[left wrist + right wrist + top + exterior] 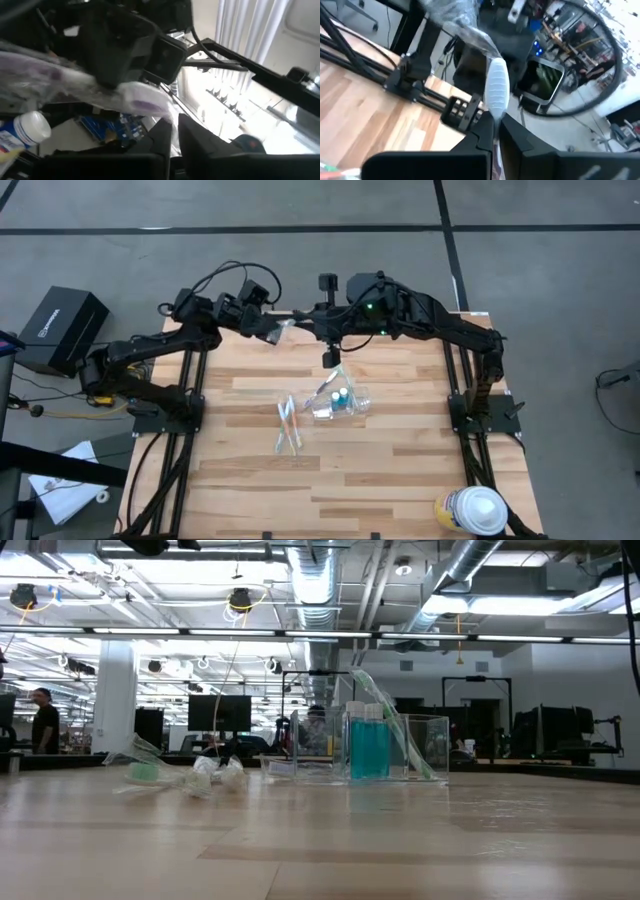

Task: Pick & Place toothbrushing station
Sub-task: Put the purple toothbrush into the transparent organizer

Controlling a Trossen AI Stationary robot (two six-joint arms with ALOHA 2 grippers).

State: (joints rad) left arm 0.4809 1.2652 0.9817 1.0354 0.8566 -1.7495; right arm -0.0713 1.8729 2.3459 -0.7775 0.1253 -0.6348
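Observation:
A small clear cup (345,402) stands on the table's middle. It holds two teal bottles, and a green toothbrush (388,720) leans against its rim. Several wrapped toothbrushes (288,425) lie flat to its left. Both grippers are above the table's far edge, at one toothbrush in a clear wrapper (285,330). My left gripper (272,330) is at its left end and my right gripper (306,323) at its right end. My left gripper has one end of the clear wrapper (167,114) between its two opening fingers. The wrapped toothbrush (135,97) runs away from the fingers toward the other gripper, lifted clear of the table. My right gripper pinches the wrapper's other end (495,111), just below the white brush head (497,85), between its two shut fingers. The wrapper stretches from the fingers toward the left arm, clear of the table.
A large white-and-yellow round container (472,510) stands at the table's near right corner. A black box (60,330) sits on the floor left of the table. The table's near half is bare wood (330,490).

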